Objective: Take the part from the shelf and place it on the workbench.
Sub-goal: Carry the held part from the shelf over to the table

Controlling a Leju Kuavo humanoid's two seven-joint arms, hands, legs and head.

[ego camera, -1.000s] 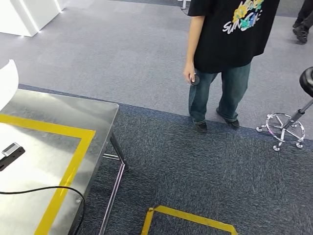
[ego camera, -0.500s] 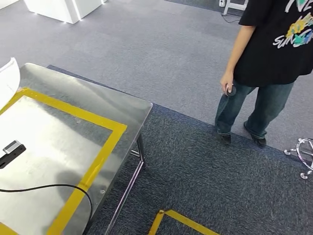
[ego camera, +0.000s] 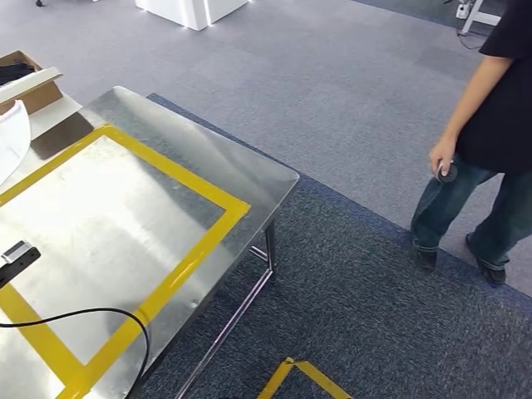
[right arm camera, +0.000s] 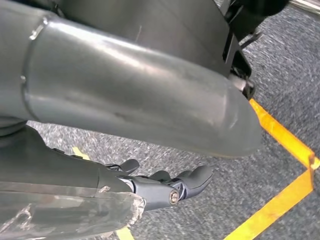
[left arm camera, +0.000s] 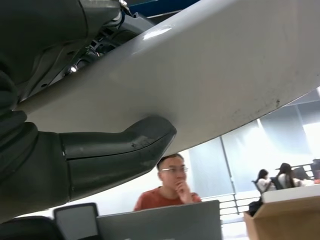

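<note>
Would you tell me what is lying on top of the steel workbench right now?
On the workbench: a yellow tape rectangle. A white curved part is held in my left gripper.

A person (ego camera: 495, 141) in a black shirt and blue jeans stands at the right edge of the head view, on the grey carpet (ego camera: 352, 75), and holds a small dark round object (ego camera: 446, 173). A black cable (ego camera: 81, 314) runs in the lower left of the frame. A cardboard box (ego camera: 28, 79) is in the upper left corner. Yellow tape (ego camera: 307, 371) marks the dark carpet at the bottom centre.
</note>
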